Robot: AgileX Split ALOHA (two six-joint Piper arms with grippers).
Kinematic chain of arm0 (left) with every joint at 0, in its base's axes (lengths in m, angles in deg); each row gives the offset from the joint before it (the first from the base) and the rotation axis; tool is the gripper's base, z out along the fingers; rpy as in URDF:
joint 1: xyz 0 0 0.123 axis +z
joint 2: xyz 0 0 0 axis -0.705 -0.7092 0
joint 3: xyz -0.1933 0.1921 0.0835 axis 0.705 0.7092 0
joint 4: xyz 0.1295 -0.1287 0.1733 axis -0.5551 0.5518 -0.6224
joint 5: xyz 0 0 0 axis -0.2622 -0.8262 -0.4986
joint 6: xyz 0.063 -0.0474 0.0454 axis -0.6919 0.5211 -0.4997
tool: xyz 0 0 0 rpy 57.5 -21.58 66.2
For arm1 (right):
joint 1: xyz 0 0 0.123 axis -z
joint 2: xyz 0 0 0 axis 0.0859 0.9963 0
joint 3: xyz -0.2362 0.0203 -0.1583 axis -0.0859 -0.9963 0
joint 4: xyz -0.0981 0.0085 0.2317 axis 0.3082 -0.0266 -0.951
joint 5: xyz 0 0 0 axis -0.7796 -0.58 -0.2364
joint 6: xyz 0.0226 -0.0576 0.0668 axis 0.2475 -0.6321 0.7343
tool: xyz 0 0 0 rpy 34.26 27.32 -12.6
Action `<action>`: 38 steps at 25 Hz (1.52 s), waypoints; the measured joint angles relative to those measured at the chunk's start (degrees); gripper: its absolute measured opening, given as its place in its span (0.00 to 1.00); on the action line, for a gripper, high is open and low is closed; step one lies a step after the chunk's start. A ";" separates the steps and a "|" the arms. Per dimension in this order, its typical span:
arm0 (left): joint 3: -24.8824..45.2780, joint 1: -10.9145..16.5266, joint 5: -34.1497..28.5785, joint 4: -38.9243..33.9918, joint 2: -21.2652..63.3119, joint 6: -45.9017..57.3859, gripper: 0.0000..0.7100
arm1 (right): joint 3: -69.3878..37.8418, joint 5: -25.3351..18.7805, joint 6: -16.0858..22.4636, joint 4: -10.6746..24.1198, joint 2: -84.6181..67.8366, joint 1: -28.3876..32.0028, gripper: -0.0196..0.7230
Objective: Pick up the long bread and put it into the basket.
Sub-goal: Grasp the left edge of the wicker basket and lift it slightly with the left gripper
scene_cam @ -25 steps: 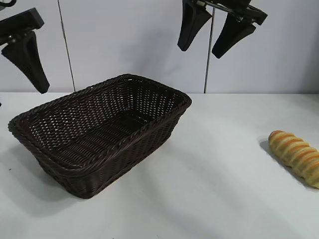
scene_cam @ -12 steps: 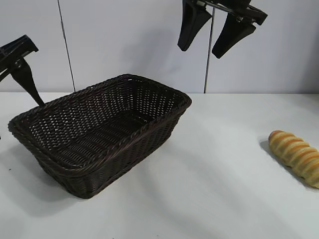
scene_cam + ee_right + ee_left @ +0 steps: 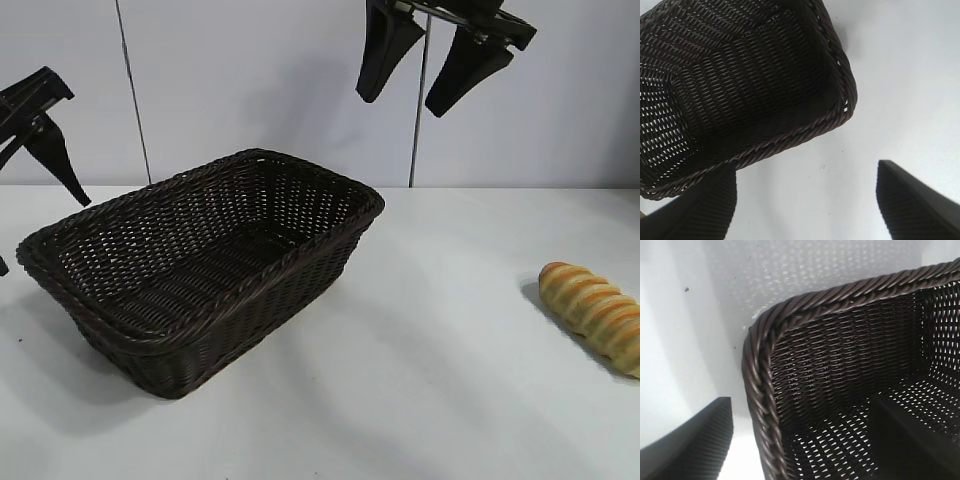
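The right tool [image 3: 432, 68] hangs wide open and empty, high above the bench [image 3: 440, 380]. The long bread [image 3: 596, 315] lies well below and outward of it, the basket [image 3: 262, 275] below on its other side. Descending short risks pushing the loaf off the bench. The left tool [image 3: 30, 160], open, sits beside the basket.

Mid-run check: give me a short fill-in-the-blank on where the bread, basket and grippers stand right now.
1. The long bread lies on the ____, not in the basket.
2. In the exterior view the bread lies to the basket's ____.
3. The right gripper hangs high above the table with its fingers ____.
4. The left gripper, fingers apart, holds ____.

Missing words: table; right; open; nothing
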 joint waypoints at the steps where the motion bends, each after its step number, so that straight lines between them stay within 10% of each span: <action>1: 0.12 0.00 0.13 0.17 -0.65 0.00 0.76 | 0.00 0.00 0.00 0.00 0.00 0.00 0.78; 13: 0.58 -3.06 5.88 4.12 -15.20 0.02 0.76 | 0.00 -0.08 0.04 0.00 0.00 0.00 0.78; 19: 0.53 -3.24 6.47 4.87 -16.18 0.54 0.43 | 0.00 -0.08 0.04 0.00 0.00 0.00 0.78; 23: 0.48 -3.24 6.22 4.80 -16.18 0.48 0.42 | 0.00 -0.08 0.04 0.00 0.00 0.00 0.78; 38: -15.92 -0.37 -13.09 4.58 -19.73 -18.22 0.42 | 0.00 -0.08 0.04 0.00 0.00 0.00 0.78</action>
